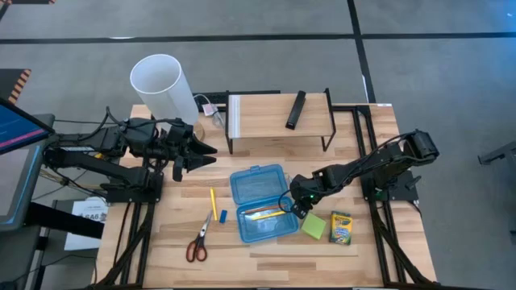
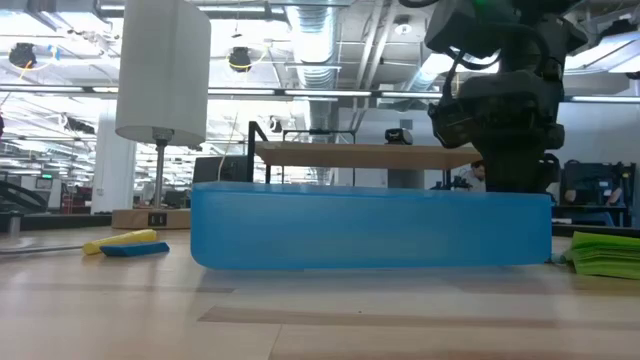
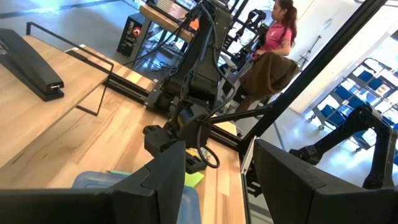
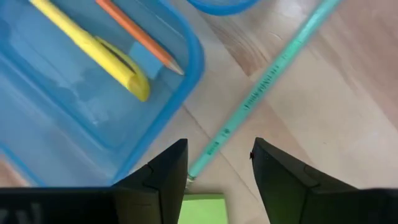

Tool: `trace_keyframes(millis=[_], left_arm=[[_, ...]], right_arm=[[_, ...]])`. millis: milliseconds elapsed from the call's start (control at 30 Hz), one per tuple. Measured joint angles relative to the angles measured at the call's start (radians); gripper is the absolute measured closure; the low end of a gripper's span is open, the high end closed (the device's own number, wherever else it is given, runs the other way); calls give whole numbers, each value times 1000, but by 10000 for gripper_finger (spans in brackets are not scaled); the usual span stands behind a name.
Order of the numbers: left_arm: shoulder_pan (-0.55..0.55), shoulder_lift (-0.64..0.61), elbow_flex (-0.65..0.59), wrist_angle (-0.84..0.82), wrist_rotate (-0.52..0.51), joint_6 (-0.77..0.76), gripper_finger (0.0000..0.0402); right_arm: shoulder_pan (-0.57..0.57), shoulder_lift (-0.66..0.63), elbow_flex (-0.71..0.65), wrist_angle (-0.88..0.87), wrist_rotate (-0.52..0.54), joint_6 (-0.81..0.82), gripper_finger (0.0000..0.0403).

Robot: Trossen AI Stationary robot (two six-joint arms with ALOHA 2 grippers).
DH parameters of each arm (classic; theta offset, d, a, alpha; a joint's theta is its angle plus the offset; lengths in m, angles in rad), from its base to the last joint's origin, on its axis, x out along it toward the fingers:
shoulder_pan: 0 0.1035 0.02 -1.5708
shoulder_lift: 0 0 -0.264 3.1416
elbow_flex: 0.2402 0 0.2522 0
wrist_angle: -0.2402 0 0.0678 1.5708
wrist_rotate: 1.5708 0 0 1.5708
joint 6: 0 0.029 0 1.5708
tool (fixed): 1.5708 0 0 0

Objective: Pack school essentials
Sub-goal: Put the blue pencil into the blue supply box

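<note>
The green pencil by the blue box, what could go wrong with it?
The green pencil lies on the table just outside the blue box, under the open right gripper. It may have missed the box. Round, it could roll off. The sticky pad sits close, so a regrasp might bump it.

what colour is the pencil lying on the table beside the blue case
Pale teal green pencil, outside the blue case; the right wrist view shows it best.

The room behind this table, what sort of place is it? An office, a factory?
Probably a robotics lab or workshop in a large industrial hall. Bare ceiling ducts run overhead, another robot arm stands beyond the table, and a rack of blue bins stands behind.
</note>
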Motion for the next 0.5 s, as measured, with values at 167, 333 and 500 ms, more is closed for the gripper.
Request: trace_keyframes(millis=[167,333,500], left_arm=[[0,0,0,0,1,-6,226],[0,0,0,0,1,-13,226],[0,0,0,0,1,-14,226]], right_arm=[[3,0,0,-19,15,8,210],[31,0,0,-7,20,34,207],[61,0,0,-6,78,60,207]])
